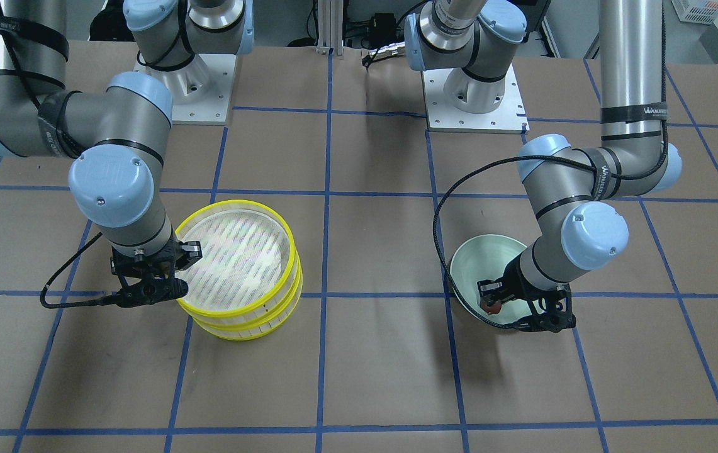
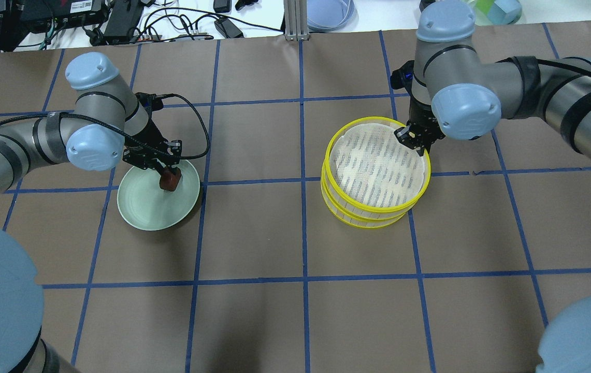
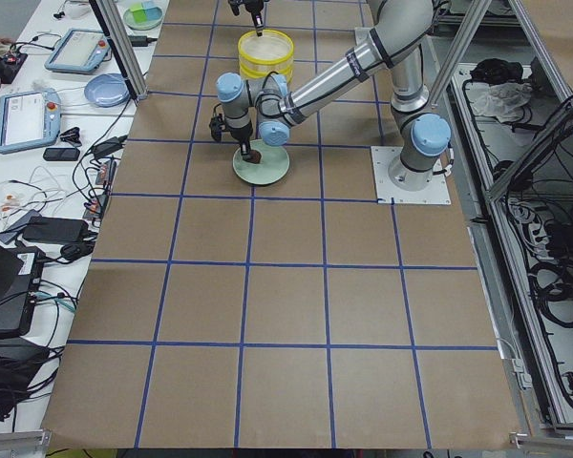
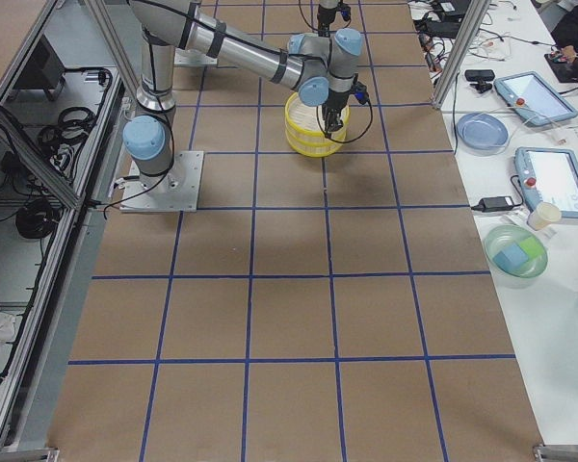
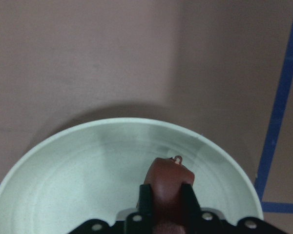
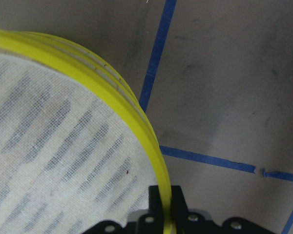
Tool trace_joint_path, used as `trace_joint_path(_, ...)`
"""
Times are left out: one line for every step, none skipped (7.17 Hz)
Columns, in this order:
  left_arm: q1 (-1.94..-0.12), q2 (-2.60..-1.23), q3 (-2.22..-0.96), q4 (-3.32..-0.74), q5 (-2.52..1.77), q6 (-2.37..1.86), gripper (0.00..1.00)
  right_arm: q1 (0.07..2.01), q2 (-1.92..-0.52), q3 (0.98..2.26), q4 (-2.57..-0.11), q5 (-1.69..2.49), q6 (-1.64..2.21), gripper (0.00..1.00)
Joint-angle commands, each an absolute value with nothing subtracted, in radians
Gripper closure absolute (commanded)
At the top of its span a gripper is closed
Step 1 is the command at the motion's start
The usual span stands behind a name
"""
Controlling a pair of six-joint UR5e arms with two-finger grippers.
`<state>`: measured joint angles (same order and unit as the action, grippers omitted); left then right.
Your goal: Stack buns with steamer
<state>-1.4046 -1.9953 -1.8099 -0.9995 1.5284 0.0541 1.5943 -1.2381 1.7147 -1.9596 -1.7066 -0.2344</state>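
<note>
Grasp step: left gripper [image 5: 166, 197] clamped the reddish-brown bun [image 2: 169, 181] at the plate [image 2: 142, 213], overhead view's left. The right gripper [image 6: 165, 196] pinched the top steamer tier [image 2: 374, 119] by its rim. Lifting both probably came next.

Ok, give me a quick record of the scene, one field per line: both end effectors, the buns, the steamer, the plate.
left end effector: shut on brown bun
right end effector: shut on the yellow rim of the top tier
brown bun: over the plate; unclear whether it touches it
white bun: not in view
steamer: top tier sits slightly offset on lower tier; top floor bare
plate: pale green, on the table, apart from the steamer
</note>
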Motion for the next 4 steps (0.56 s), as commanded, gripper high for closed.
trace_joint_path(-1.393, -1.987, -1.799, -0.997, 1.525, 0.066, 1.0, 1.603, -1.239, 1.715, -1.959, -1.701, -0.207, 1.0)
trace_joint_path(-1.393, -1.956, -1.784, -0.988, 1.532, 0.066, 1.0, 1.626, -1.239, 1.715, -1.96, -1.71, -0.158, 1.0)
trace_joint_path(-1.405, -1.906, -1.745, -1.03, 1.537, 0.052, 1.0, 1.64, -1.239, 1.713, -1.96, -1.715, -0.131, 1.0)
trace_joint_path(-1.417, -1.858, -1.702, -1.148, 1.529, 0.008, 1.0, 1.64, -1.241, 1.707, -1.96, -1.717, -0.129, 1.0)
